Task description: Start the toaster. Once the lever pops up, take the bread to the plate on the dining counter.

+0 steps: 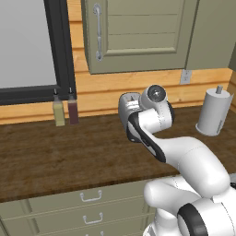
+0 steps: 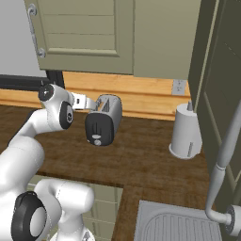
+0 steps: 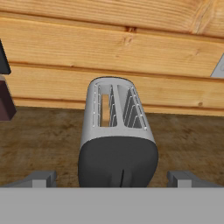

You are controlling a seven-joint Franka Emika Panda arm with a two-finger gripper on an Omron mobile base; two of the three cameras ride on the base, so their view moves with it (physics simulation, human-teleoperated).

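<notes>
**A:** Toaster [image 2: 104,119] first: where does it stand?

**B:** On the dark wooden desk [image 1: 55,152], close to the wood-plank back wall, its black end face turned toward the arm. In the hand view it sits dead ahead, between the two fingertips of the gripper [image 3: 114,178].

**A:** And the jaws?

**B:** Released, spread wide. One tip shows on either side of the black face, neither touching it, and nothing is held.

**A:** How far along is the job, would you say?

**B:** Under way, as I judge it. The hand is lined up on the toaster's end and has already pushed the lever down. The lever [image 3: 122,176] reads as a thin vertical slot low on the black face; the tab itself is too small to make out. Waiting for the pop, lifting the slice and carrying it off to the plate are all left to do.

**A:** What's in the slots?

**B:** The left slot holds the bread [image 3: 105,110], a tan slice standing on edge. The right slot shows bare wire guides, nothing in it.

**A:** Anything else about?

**B:** A paper-towel roll [image 2: 186,131] stands well to the right of the toaster, two small bottles [image 1: 65,110] off to the left by the wall, and a sink [image 2: 174,226] lies at the near right.
</notes>
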